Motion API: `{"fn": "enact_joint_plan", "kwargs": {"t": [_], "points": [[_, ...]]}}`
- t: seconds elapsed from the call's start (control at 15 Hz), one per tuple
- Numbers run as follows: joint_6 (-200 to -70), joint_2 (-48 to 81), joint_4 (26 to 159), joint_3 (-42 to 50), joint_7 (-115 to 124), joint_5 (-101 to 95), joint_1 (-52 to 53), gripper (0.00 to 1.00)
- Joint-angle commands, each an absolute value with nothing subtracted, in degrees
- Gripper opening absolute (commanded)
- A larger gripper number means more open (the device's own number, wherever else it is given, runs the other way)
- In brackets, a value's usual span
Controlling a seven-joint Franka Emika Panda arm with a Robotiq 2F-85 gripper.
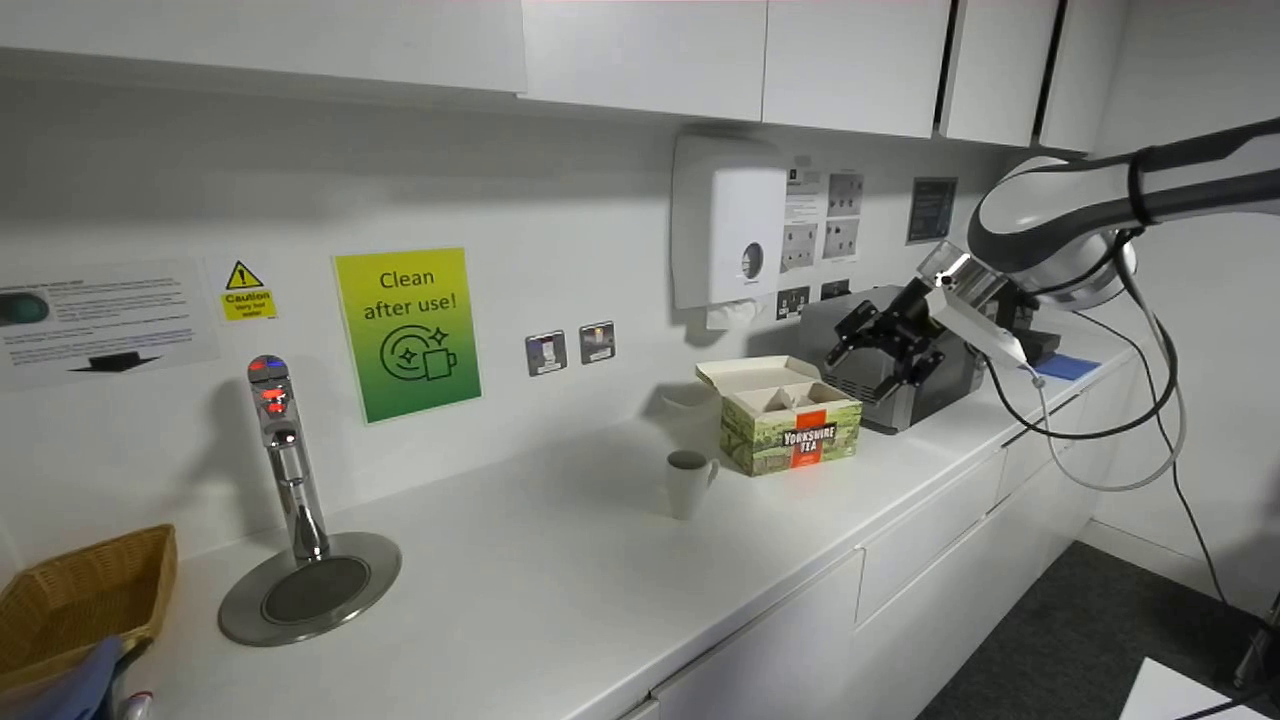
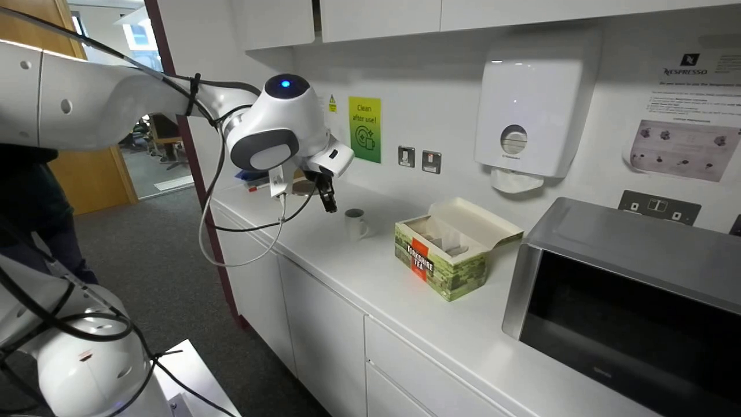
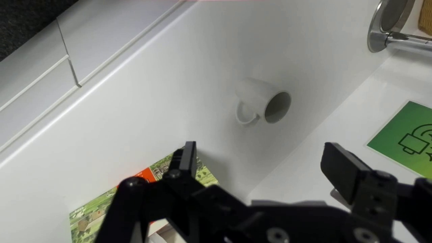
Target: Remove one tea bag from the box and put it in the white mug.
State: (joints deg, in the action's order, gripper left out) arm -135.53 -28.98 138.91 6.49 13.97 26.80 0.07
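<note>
The tea box, green-sided with a red label, stands with its cream lid open on the white counter in both exterior views (image 1: 765,445) (image 2: 443,269). Tea bags (image 2: 456,250) show inside it in an exterior view. In the wrist view the box (image 3: 91,216) is partly hidden behind a finger. The white mug stands upright beside the box in both exterior views (image 1: 686,490) (image 2: 353,225) and in the wrist view (image 3: 256,96). My gripper, black, is open and empty, raised above the counter (image 1: 862,375) (image 2: 327,202). Its fingers are spread wide in the wrist view (image 3: 260,144).
A microwave (image 1: 930,390) (image 2: 613,278) stands beside the box. A paper towel dispenser (image 1: 725,220) hangs on the wall above, under wall cabinets (image 1: 640,50). A chrome tap (image 1: 290,470) and a wicker basket (image 1: 100,580) are farther along the counter.
</note>
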Motion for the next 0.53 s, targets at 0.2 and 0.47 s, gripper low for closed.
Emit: {"fn": "enact_joint_plan", "kwargs": {"t": [0.2, 0.47], "points": [[-132.6, -21.1, 127.0, 9.0, 18.6, 24.4, -6.2, 1.00], [-130.9, -14.2, 119.1, 5.8, 32.1, 10.5, -13.0, 1.00]]}}
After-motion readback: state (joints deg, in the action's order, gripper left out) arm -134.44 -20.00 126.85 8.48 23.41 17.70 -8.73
